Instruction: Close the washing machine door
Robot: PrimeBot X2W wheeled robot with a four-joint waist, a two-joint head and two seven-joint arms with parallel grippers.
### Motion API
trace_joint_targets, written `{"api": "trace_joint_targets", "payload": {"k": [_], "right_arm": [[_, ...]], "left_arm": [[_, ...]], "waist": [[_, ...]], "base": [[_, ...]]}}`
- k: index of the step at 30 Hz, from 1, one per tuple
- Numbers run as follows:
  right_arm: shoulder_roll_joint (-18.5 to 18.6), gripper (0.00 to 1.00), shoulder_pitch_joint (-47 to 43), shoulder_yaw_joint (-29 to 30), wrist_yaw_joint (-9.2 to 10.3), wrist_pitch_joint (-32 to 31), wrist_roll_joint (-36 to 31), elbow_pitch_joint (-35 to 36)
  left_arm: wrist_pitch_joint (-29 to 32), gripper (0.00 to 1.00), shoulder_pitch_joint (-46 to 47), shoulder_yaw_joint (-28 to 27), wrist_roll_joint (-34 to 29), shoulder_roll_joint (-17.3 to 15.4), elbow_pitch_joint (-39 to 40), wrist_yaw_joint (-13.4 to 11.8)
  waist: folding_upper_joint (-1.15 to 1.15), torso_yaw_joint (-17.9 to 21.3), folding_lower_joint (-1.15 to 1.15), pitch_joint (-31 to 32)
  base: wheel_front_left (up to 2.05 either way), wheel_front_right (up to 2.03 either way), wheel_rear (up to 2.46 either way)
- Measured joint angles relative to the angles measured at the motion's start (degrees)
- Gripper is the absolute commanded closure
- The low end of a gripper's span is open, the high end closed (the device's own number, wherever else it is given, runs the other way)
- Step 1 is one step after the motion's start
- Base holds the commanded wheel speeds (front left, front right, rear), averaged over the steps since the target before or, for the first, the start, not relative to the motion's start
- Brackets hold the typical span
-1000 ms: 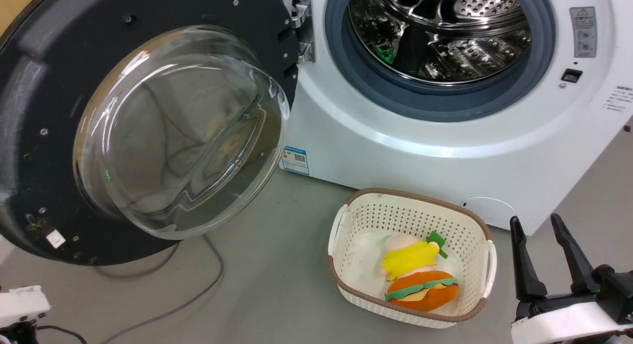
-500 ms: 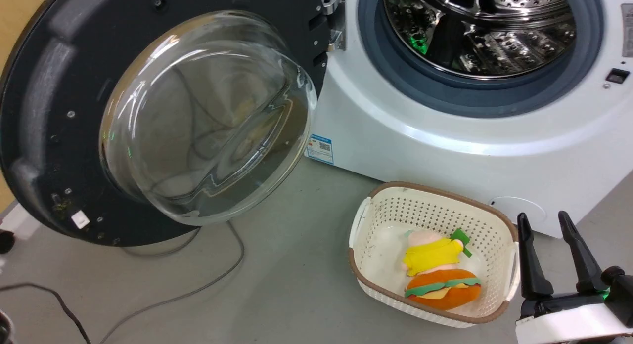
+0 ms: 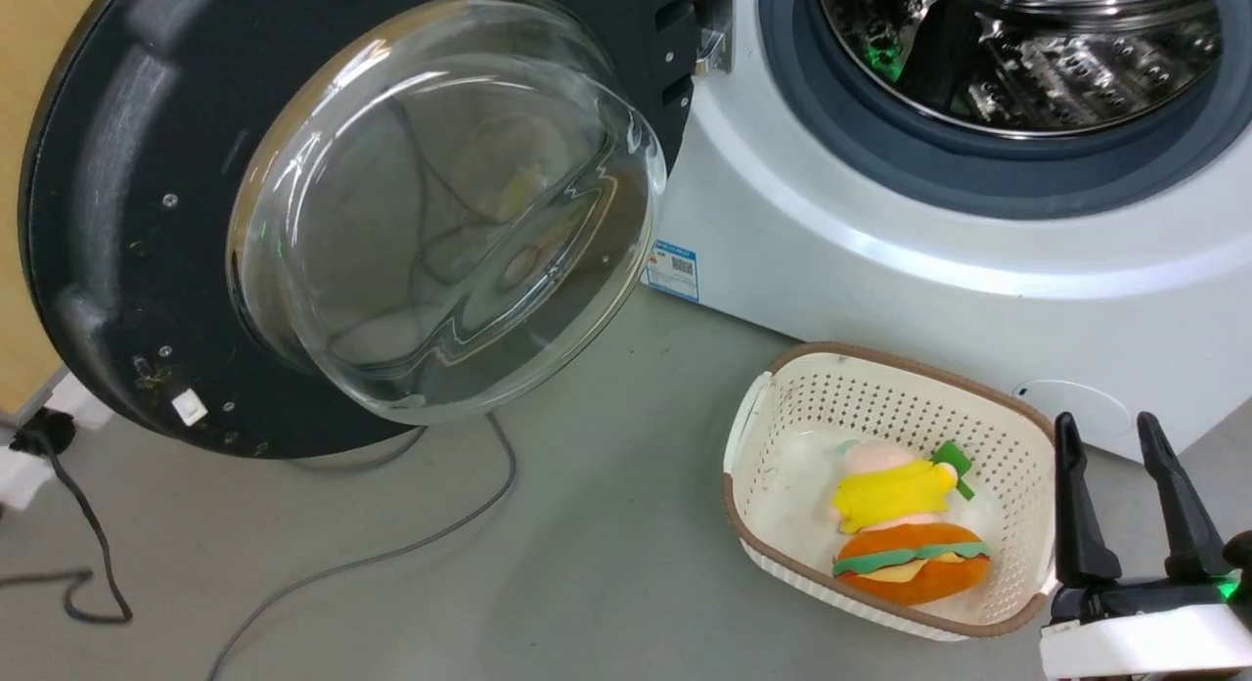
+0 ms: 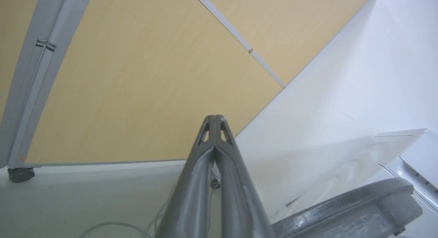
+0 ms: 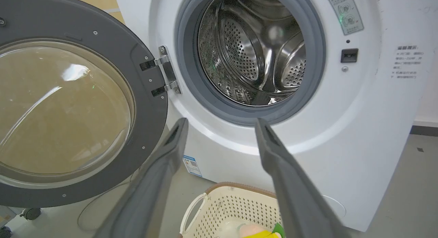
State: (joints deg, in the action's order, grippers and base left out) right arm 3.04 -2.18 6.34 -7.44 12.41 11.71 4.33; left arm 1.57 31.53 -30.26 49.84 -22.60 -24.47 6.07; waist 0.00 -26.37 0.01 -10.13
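The washing machine door (image 3: 430, 211) stands swung wide open at the left, its black rim around a bulging glass bowl; the right wrist view has it at the left too (image 5: 68, 108). It hangs on a hinge (image 5: 166, 72) from the white washing machine (image 3: 880, 260), whose steel drum (image 5: 253, 53) is exposed. My right gripper (image 3: 1105, 425) is open and empty at the lower right, beside the basket and well away from the door; its fingers frame the porthole (image 5: 221, 121). My left gripper (image 4: 215, 117) is shut on nothing, pointing at a wooden panel.
A cream perforated basket (image 3: 782, 407) holding plush toys (image 3: 905, 524) sits on the grey floor before the machine. Cables (image 3: 391, 554) trail under the door. A tan wooden panel (image 4: 137, 94) and a white wall stand behind; a dark curved edge (image 4: 342, 210) lies near the left gripper.
The head camera has turned left, so the whole picture has slid right. The white part of the left arm has left the lower left corner. The door looks unmoved.
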Motion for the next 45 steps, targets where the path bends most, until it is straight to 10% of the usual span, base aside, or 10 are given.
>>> {"api": "trace_joint_targets", "payload": {"k": [17, 45], "right_arm": [[0.0, 0.00, 0.5, 0.4, 0.00, 2.1, 1.0, 0.4], [0.0, 0.00, 0.3, 0.7, 0.00, 2.3, 2.9, 0.0]], "left_arm": [[24.6, 1.00, 11.3, 10.9, 16.3, -6.4, -11.7, 1.1], [38.1, 1.00, -8.2, 26.5, 33.3, -7.6, 14.4, 1.2]], "waist": [[0.00, -2.4, 0.00, -3.7], [0.00, -2.7, 0.00, -1.4]], "base": [[0.00, 0.00, 0.00], [0.00, 0.00, 0.00]]}}
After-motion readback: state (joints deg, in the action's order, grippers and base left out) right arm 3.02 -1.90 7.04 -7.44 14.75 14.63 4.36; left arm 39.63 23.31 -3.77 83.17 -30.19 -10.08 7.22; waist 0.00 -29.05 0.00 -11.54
